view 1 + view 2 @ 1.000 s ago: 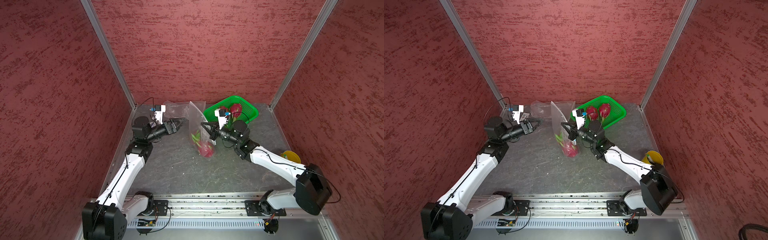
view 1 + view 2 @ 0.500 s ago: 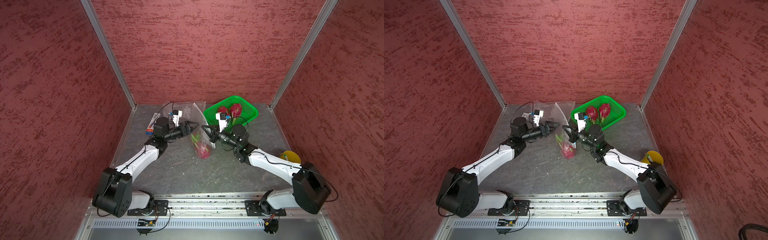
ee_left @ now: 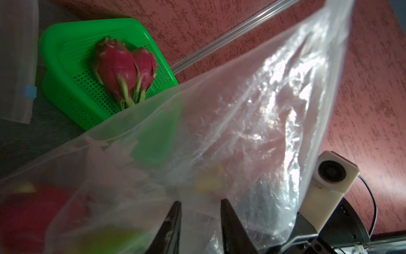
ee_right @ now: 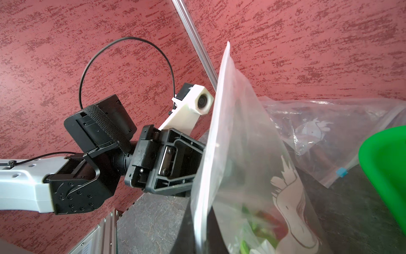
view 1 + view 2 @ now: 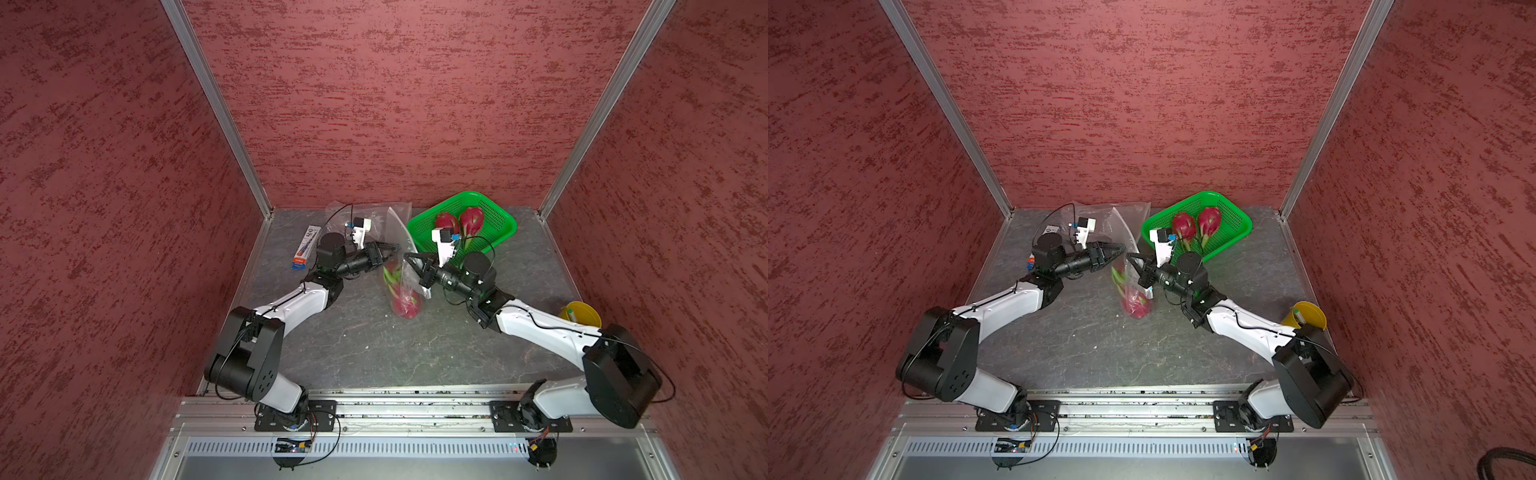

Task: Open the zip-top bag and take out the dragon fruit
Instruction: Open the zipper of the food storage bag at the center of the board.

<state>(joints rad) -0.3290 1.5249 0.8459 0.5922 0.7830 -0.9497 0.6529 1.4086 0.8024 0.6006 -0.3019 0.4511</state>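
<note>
I have the right end effector (image 5: 409, 257) clamped on the zip-top bag (image 5: 401, 282); the left end effector (image 5: 395, 248) touches the bag opposite, grip I cannot tell; dragon fruit (image 5: 409, 305) inside, basket (image 5: 494, 210) behind the bag

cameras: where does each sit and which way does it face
Both top views: high up front, looking down on the table; left gripper and right gripper show.
Left wrist: facing the zip-top bag and green basket; own jaws show.
Right wrist: facing the bag's other side and left gripper; own jaws hardly show.
Shared: bag and basket in all.
</note>
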